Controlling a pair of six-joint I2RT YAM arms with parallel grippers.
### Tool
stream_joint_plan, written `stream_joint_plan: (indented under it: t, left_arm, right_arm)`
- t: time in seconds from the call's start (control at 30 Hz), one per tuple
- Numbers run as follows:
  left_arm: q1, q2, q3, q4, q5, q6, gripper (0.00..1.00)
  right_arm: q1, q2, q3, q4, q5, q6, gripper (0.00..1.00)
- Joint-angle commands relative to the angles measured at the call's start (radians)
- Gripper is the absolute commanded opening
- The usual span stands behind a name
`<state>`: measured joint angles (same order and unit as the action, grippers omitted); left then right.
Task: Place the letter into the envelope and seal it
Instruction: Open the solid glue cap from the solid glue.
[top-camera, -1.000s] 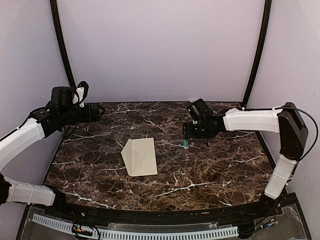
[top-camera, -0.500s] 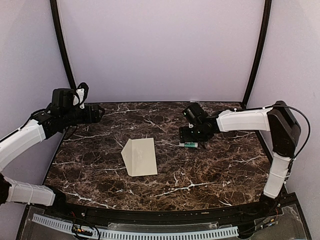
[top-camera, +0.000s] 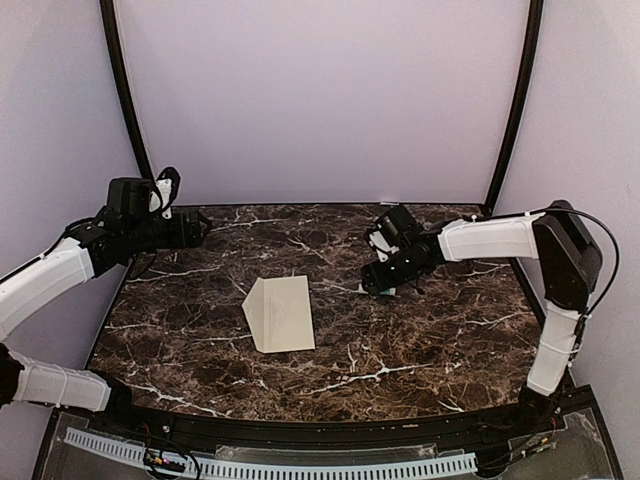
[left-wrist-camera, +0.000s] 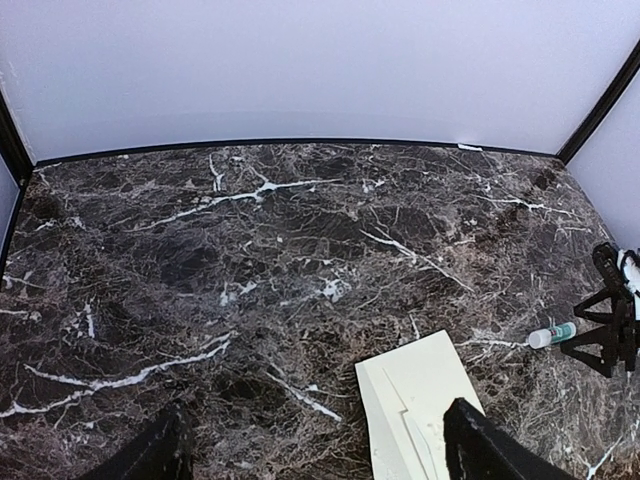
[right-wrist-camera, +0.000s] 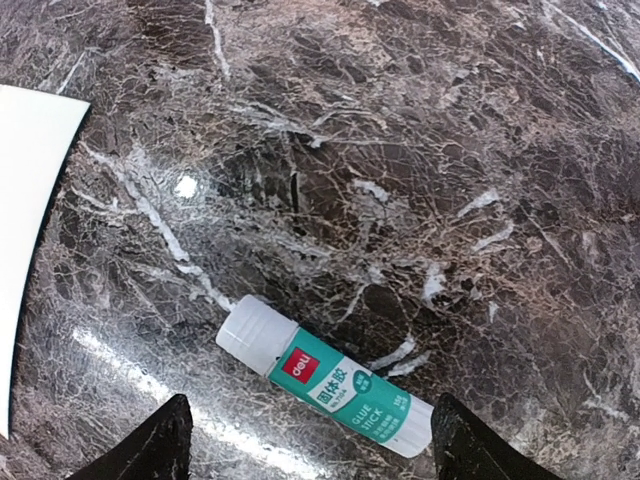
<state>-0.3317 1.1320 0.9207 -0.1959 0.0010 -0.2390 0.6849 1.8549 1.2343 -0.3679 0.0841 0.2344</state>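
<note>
The cream envelope (top-camera: 283, 313) lies flat at the middle of the table, its pointed flap towards the left; it also shows in the left wrist view (left-wrist-camera: 415, 395) and at the edge of the right wrist view (right-wrist-camera: 25, 220). No separate letter shows; it is hidden or out of view. My right gripper (top-camera: 382, 281) hangs open just above a green and white glue stick (right-wrist-camera: 325, 378), which lies on its side between the fingertips, touching neither. My left gripper (top-camera: 201, 228) is open and empty, held above the back left of the table, left of the envelope.
The glue stick (top-camera: 386, 291) lies on the marble table (top-camera: 420, 350) to the right of the envelope, a short gap between them. Lilac walls and black frame posts close in the back and sides. The right gripper (left-wrist-camera: 606, 335) shows at the right edge of the left wrist view.
The glue stick, upright under the right gripper a second ago, now lies flat on the table. The right wrist has turned over it. The left arm has shifted slightly.
</note>
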Motion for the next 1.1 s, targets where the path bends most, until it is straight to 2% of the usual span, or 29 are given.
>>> stream_joint_plan:
  t: [0.0,0.33,0.73,0.8,0.9,1.0,1.07]
  left_arm:
    - [0.003,0.000,-0.011,0.011,0.030,0.003,0.86]
    - [0.003,0.003,-0.011,0.010,0.035,0.000,0.85]
    - [0.003,0.006,-0.011,0.011,0.042,-0.003,0.86]
    - [0.003,0.005,-0.011,0.011,0.043,-0.005,0.86]
    - [0.003,0.001,-0.011,0.012,0.048,-0.010,0.85]
    - [0.003,-0.016,-0.017,0.024,0.064,-0.021,0.85]
    - [0.003,-0.036,-0.025,0.047,0.105,-0.046,0.84]
  right_arm:
    - [-0.006,0.051,0.039,-0.014,-0.037,-0.144,0.77]
    - [-0.002,0.075,0.042,-0.048,-0.105,-0.220,0.48]
    - [0.074,0.137,0.065,-0.070,0.086,-0.173,0.38]
    - [0.079,0.147,0.072,-0.073,0.095,-0.168,0.32]
    - [0.083,0.150,0.078,-0.068,0.090,-0.149,0.12]
    - [0.084,0.114,0.075,-0.038,0.045,-0.108,0.02]
    - [0.083,0.065,0.071,-0.003,-0.004,-0.070,0.00]
